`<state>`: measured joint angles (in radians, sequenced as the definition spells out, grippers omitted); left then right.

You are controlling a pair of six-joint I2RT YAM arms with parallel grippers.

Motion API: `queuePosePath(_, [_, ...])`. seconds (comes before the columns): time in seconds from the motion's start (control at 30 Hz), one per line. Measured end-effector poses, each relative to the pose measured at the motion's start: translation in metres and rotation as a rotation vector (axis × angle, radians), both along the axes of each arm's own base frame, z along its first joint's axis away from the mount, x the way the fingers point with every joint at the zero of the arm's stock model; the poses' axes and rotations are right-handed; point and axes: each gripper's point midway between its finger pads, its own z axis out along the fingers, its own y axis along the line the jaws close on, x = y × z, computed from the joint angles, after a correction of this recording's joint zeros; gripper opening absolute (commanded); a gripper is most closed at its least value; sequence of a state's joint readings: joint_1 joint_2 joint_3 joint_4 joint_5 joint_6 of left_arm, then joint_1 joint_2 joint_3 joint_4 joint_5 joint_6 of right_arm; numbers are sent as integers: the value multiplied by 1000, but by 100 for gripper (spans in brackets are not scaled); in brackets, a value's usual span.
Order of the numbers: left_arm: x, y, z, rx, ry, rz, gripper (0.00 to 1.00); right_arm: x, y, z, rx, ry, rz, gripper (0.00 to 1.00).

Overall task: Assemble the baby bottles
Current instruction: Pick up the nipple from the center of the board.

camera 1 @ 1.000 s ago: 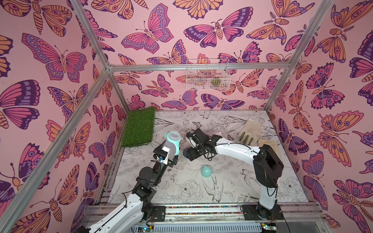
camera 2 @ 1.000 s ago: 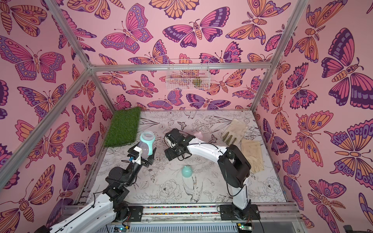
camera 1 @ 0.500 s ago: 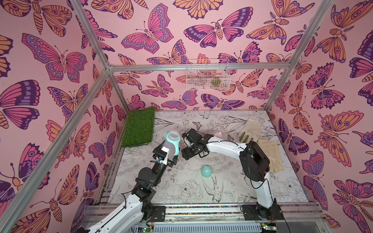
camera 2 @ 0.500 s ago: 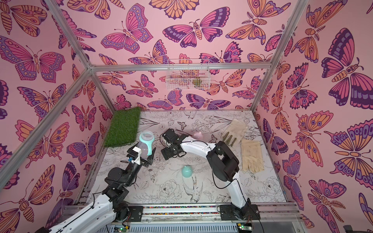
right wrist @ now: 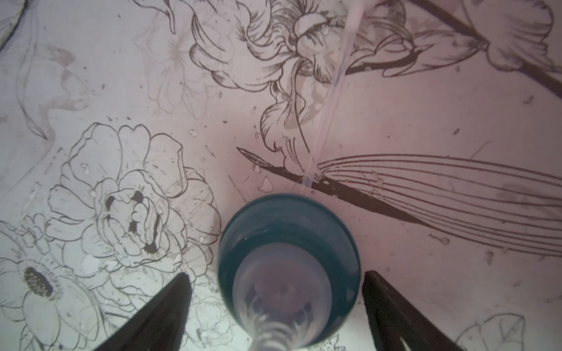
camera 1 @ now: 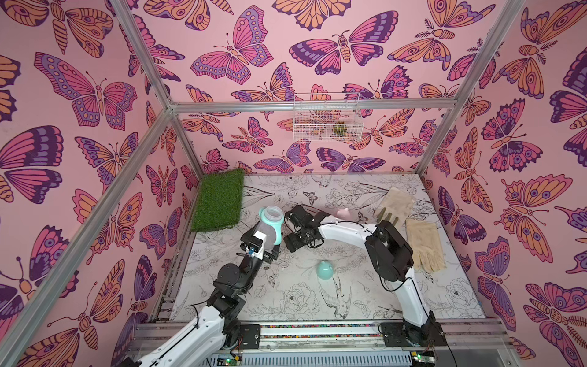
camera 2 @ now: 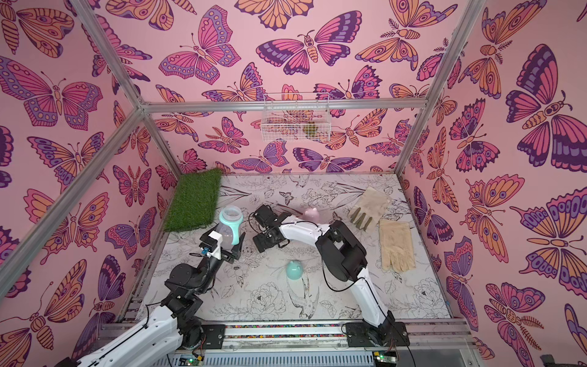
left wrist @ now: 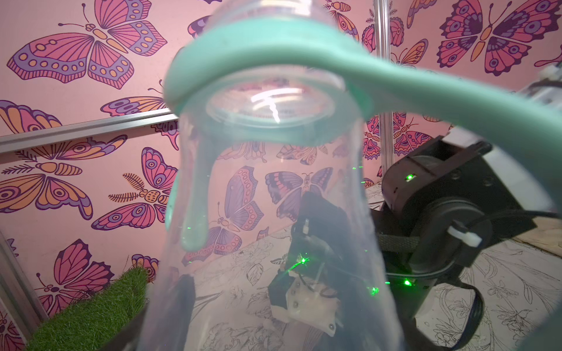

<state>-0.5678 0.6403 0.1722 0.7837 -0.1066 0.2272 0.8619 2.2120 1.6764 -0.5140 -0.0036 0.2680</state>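
Observation:
My left gripper [camera 1: 265, 246] is shut on the lower body of a clear baby bottle [camera 1: 270, 226] and holds it tilted above the table. A teal twin-handled ring [left wrist: 267, 54] sits round the bottle's neck, and its mouth is uncovered. My right gripper [right wrist: 275, 275] points down at the table just right of the bottle. It is open, and a teal nipple collar [right wrist: 289, 231] stands between its fingers [right wrist: 170, 304] without touching them. A teal eared cap [camera 1: 325, 269] lies nearer the front. A pink eared cap [camera 1: 343, 213] shows behind the right arm.
A green turf mat [camera 1: 219, 200] lies at the back left. Two beige gloves [camera 1: 394, 203] [camera 1: 424, 243] lie on the right of the flower-printed table [camera 1: 286, 302]. A white wire basket [camera 1: 325, 117] hangs on the back wall.
The right arm's elbow has swung left, and its gripper has shifted slightly left toward the bottle. The left arm and the bottle have stayed put.

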Motion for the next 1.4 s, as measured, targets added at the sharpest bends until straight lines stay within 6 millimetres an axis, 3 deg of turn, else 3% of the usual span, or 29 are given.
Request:
queuePosePath(0.87, [-3, 2, 4, -10, -15, 0, 0, 2, 0, -7, -118, -58, 18, 73])
queuePosePath(1.13, [-3, 2, 4, -10, -16, 0, 0, 2, 2, -7, -118, -58, 22, 49])
queuePosePath(1.4, [-3, 2, 4, -10, -15, 0, 0, 0, -2, -5, -124, -60, 39, 42])
